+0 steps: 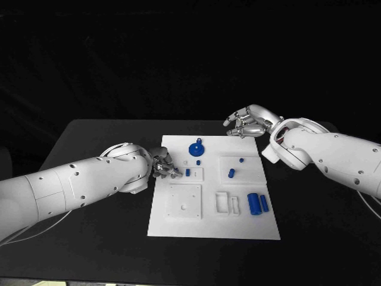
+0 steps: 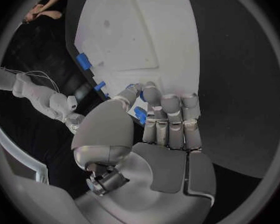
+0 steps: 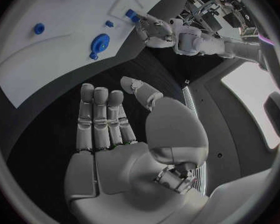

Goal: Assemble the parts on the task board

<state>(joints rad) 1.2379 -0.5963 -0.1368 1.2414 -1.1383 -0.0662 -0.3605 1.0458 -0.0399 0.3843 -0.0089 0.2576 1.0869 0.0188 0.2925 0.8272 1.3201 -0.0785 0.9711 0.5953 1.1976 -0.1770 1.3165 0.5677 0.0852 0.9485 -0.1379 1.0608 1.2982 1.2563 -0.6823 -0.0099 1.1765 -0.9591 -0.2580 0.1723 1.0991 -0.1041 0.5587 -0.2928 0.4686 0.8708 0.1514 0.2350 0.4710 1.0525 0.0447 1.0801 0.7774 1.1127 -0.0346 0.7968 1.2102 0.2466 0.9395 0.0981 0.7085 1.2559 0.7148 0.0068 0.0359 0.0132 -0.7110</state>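
- Black tabletop (image 1: 87, 179) under a dark backdrop; I see the white task board (image 1: 212, 223) lying in the middle of the frame, its long side running away from me.
- Left robot hand (image 1: 162, 162): sits at the board's left edge, centre-left of the frame. In my left wrist view its fingers (image 2: 171, 119) and thumb are part open, with a small blue part (image 2: 140, 115) on the board beyond them, so I log it as not holding that piece.
- Right robot hand (image 1: 250, 122): hovers just past the board's upper right corner, off the plate. My right wrist view shows the fingers (image 3: 101, 115) straight and side by side, thumb apart, nothing in the palm.
- Blue disc with a loop (image 1: 196, 148): upper centre of the board.
- Small blue peg (image 1: 231, 173): right of centre, on the board.
- Pair of blue cylinders (image 1: 258, 203): lower right of the board, lying side by side.
- Small blue piece (image 1: 189, 173): just beside the left hand's fingertips, on the board.
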